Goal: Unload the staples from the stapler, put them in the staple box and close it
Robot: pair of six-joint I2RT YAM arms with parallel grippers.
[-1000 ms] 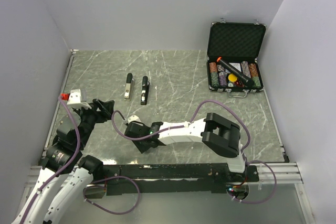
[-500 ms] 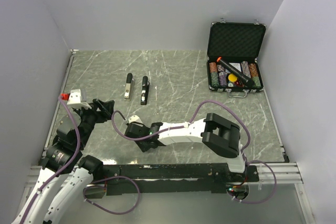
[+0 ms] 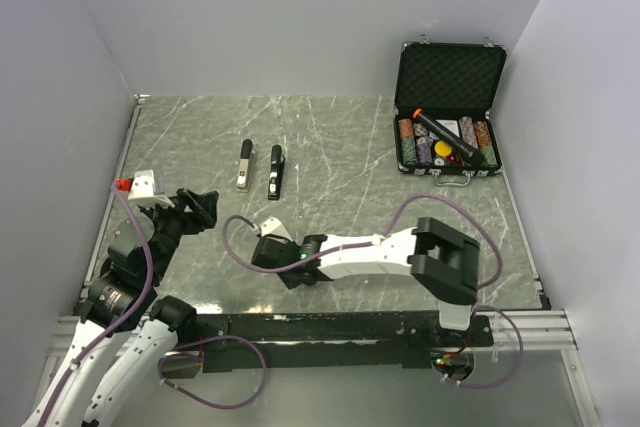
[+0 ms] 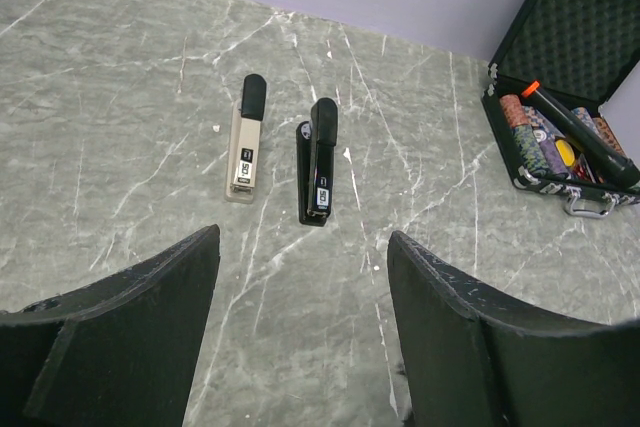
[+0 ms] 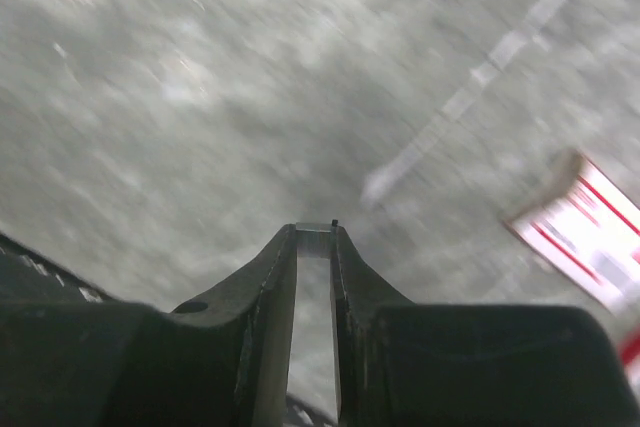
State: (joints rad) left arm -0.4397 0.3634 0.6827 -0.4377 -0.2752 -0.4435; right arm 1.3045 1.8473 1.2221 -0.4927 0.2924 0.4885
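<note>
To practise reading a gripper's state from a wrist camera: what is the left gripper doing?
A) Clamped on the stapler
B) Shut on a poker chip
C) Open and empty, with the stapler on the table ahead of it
C: in the left wrist view the left gripper has its jaws wide apart with nothing between them, and the stapler lies untouched on the table beyond it.

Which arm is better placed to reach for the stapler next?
Left. The left gripper is open and empty, with the stapler lying straight ahead of it. The right gripper is closed low over the table, seemingly pinching a staple strip.
</note>
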